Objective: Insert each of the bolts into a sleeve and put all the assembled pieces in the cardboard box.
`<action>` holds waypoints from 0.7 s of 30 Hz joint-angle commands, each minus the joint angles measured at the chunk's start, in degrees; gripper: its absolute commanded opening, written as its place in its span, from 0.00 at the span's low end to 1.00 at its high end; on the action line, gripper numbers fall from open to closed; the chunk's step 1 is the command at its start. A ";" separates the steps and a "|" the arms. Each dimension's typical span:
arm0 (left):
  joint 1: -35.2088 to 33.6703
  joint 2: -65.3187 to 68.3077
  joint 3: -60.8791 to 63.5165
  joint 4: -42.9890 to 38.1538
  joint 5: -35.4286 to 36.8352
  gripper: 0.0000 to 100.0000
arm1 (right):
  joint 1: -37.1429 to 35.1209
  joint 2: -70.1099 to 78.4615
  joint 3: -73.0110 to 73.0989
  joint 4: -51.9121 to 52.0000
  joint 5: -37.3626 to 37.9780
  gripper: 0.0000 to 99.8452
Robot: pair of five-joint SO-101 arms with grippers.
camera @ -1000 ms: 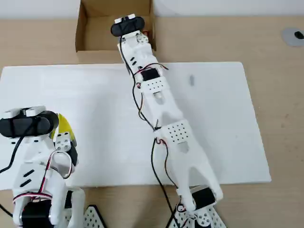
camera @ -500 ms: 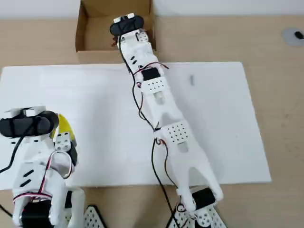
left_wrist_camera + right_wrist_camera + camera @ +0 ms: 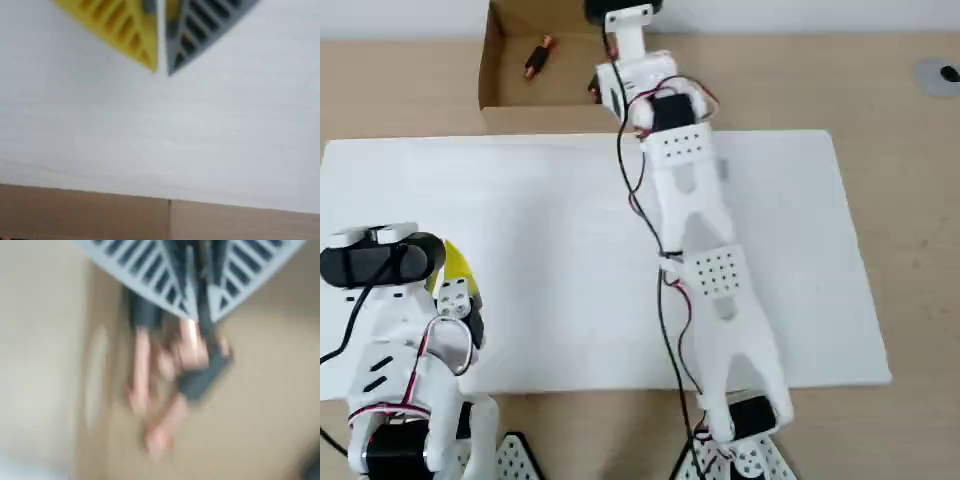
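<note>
While the right arm [image 3: 695, 200] lies stretched out long over the white board [image 3: 520, 250], its far end is above the cardboard box [image 3: 488, 70] at the back of the wooden table [image 3: 900, 200]. One orange and black piece [image 3: 537, 57] lies tilted on the box floor, near the left wall of the box. A small orange bit [image 3: 592, 88] peeks out just beside the arm, close to the near wall of the box.

Seen from its own wrist, the right gripper [image 3: 197, 315] hangs just above a little heap of orange and black pieces [image 3: 175, 375] on the brown box floor. I cannot tell if this gripper is open or closed, or if it has hold of anything.

The left arm [image 3: 400, 340] sits folded up at the near left corner of the board, well apart from the box. The left gripper [image 3: 161, 69] points down at the white board and is closed. Its yellow finger [image 3: 115, 25] and grey finger [image 3: 210, 20] almost touch at the tips, with nothing between them. The edge of the board and the wooden table show close by.
</note>
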 commanded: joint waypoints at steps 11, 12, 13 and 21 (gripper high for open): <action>-0.53 -0.13 4.04 0.09 -0.26 0.01 | 4.18 -23.34 -2.07 33.41 -3.52 0.01; -0.53 -0.13 4.75 0.09 -0.26 0.01 | 4.26 -25.89 -1.98 33.41 -3.52 0.01; -0.53 -0.13 5.45 0.09 -0.26 0.01 | 4.26 -28.44 -1.36 33.41 -3.52 0.01; -2.37 -0.13 9.14 0.44 -0.26 0.01 | 2.59 -53.41 30.11 33.32 -3.52 0.01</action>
